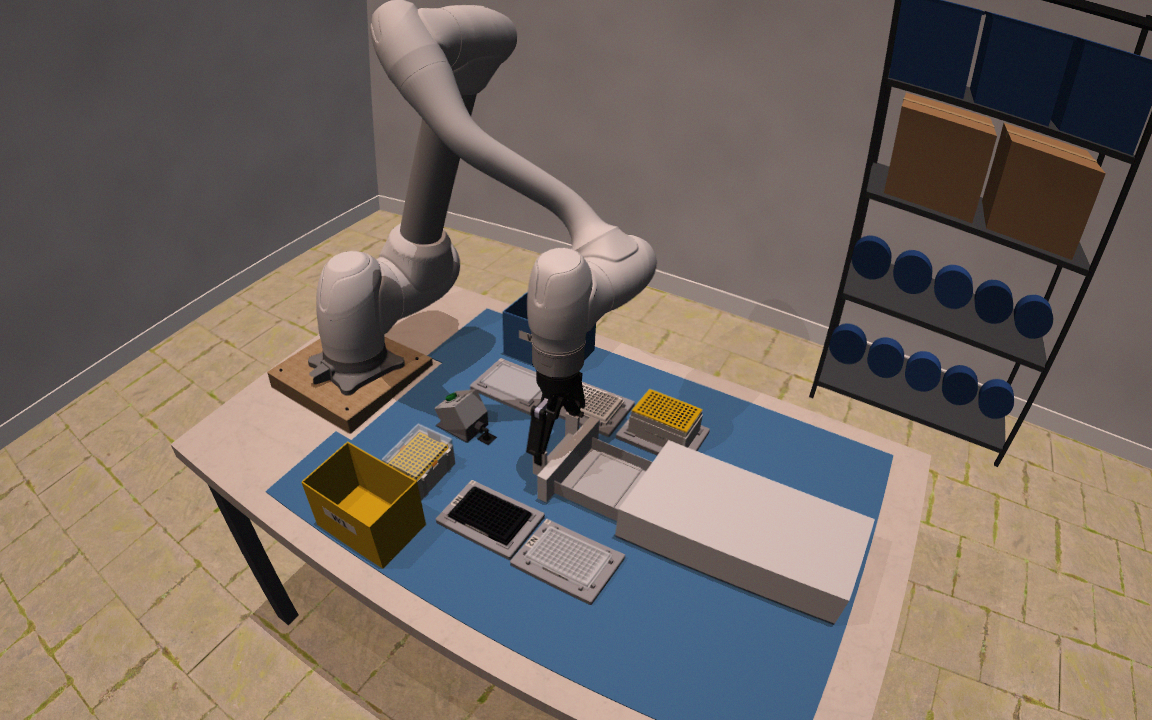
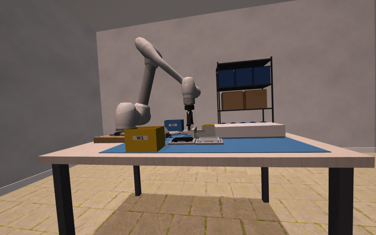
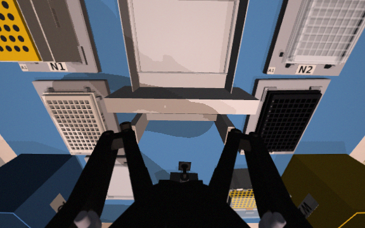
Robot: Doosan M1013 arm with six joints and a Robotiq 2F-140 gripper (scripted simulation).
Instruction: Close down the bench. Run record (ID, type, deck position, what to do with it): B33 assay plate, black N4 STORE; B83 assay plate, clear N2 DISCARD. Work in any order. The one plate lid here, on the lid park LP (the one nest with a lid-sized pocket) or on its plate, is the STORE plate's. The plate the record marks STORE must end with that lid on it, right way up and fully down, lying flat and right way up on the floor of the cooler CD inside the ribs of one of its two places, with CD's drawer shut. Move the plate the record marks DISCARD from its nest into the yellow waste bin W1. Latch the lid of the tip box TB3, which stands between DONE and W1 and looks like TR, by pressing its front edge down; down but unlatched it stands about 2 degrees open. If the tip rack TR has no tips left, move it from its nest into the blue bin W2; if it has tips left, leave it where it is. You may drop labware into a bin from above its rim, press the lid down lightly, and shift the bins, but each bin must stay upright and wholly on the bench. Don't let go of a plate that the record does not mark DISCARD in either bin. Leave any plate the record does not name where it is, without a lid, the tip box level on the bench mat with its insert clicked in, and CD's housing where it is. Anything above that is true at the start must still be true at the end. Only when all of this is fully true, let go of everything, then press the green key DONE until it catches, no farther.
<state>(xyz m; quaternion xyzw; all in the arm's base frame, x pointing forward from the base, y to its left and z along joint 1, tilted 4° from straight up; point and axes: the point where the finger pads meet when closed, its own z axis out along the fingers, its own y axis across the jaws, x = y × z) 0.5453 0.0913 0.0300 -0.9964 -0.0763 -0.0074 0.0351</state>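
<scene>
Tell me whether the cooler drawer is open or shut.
Open: the drawer sticks out of the white cooler, its floor bare, gripper shut on its handle.

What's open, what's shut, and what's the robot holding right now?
tool: shut on the drawer handle
cooler drawer: pulled open, no plate inside
black plate: in its nest, no lid
lid: lying on its park
clear plate: in nest N2
yellow bin: upright

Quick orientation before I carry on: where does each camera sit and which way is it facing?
Top: high off a bench corner, looking down on the arm, gripper and cooler drawer.
Exterior: low, beyond the bench's long edge, facing arm and shelf rack.
Wrist: behind the fingers, looking down on the drawer handle.
All three share bin W1.
</scene>
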